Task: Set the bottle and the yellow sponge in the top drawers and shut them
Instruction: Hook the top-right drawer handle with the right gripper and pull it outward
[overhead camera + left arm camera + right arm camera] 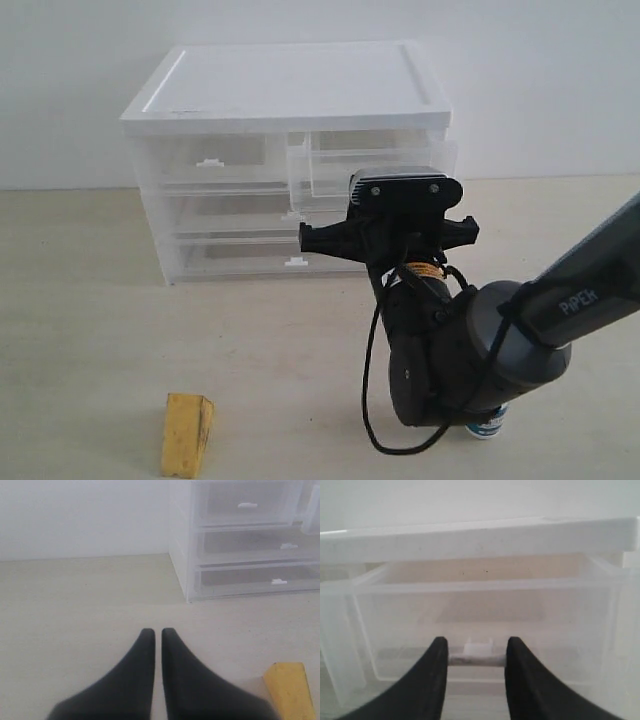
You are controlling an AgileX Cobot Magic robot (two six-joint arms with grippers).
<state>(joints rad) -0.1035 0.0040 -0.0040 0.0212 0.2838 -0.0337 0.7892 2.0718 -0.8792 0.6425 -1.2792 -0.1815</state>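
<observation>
Only the exterior view shows the bottle (487, 425): a scrap of teal label on the table (80, 300) in front of the cabinet (290, 85), on its right side and mostly hidden behind my right arm (580, 290). The yellow sponge (188, 435), a mustard wedge, lies well in front of the cabinet's left side. My right wrist view shows my right gripper (476, 644), fingers apart, straddling the white handle (478, 649) of the top right drawer (395, 630), which stands out from the cabinet. It is clamped. My left gripper (156, 632) is pressed together on nothing.
</observation>
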